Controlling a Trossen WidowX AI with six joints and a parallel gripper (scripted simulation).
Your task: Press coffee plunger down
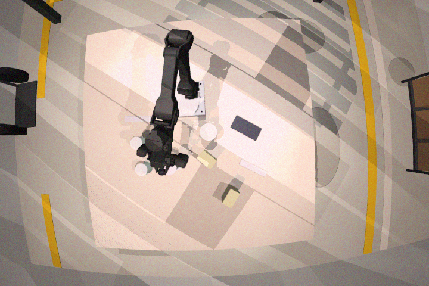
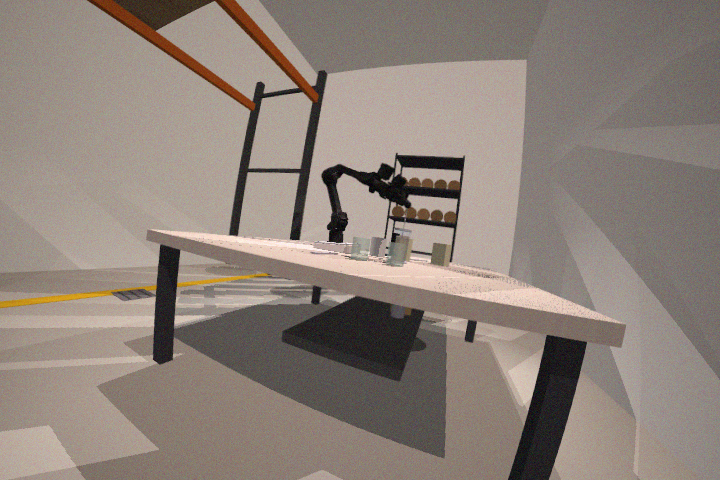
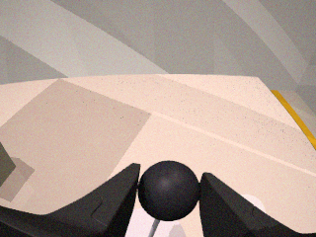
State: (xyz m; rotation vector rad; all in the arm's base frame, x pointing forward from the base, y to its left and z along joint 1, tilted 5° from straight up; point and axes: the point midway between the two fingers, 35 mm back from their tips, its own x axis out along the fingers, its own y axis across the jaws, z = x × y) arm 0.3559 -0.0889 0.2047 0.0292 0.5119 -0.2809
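- Since the arm [image 1: 169, 87] hangs right over it, the top view hides most of the coffee press; you only get pale bits of it under the gripper [image 1: 161, 170], on the table [image 1: 272, 202] in a cluster with two white cups [image 1: 141, 168] and a bigger one [image 1: 208, 131]. My guess is the wrist sits straight above so the push goes down the rod and not sideways, which would tip the press.
- From the exterior view, the press [image 2: 401, 244] stands upright among the glasses [image 2: 360, 247] near the far end of the table, with the gripper [image 2: 407, 204] above it, pointing down. Its long axis runs vertical, rod up, though it's too small to read how far the plunger is in.
- Looking through the wrist camera, the two fingers are clamped on the round black knob [image 3: 169, 190], one on each side, touching it. The thin rod [image 3: 153, 229] drops from the knob towards the pale lid below, so the plunger looks mostly unpressed to me.
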